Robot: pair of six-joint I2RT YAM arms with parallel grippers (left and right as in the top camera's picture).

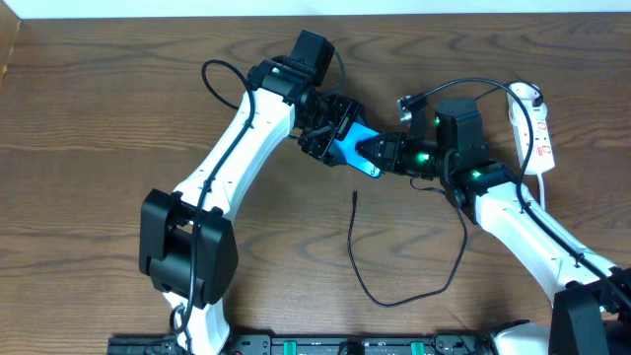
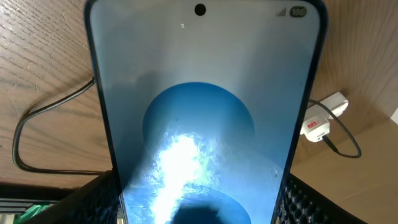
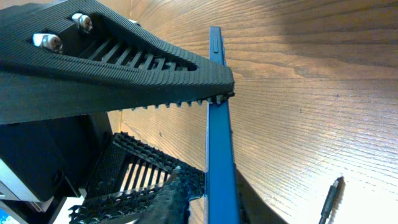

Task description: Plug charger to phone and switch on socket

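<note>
The phone [image 1: 353, 148], with a bright blue screen, is held off the table by my left gripper. My left gripper [image 1: 330, 133] is shut on its long edges, and the phone [image 2: 199, 93] fills the left wrist view between the fingers [image 2: 199, 208]. My right gripper [image 1: 386, 155] is at the phone's other end. In the right wrist view its fingers [image 3: 222, 183] are closing on both faces of the edge-on phone [image 3: 217, 137]. The charger's thin black cable [image 1: 394, 301] loops on the table, its tip [image 1: 355, 195] free below the phone; the tip also shows in the right wrist view [image 3: 329, 199]. The white socket [image 1: 534, 128] lies at the right.
The white adapter plug [image 2: 318, 123] with a black lead lies on the table to the right in the left wrist view. A loop of black cable [image 2: 28, 124] lies to the left. The right arm's body [image 1: 513, 212] covers part of the charger cable. The left gripper's ribbed fingers [image 3: 124, 68] fill the left of the right wrist view.
</note>
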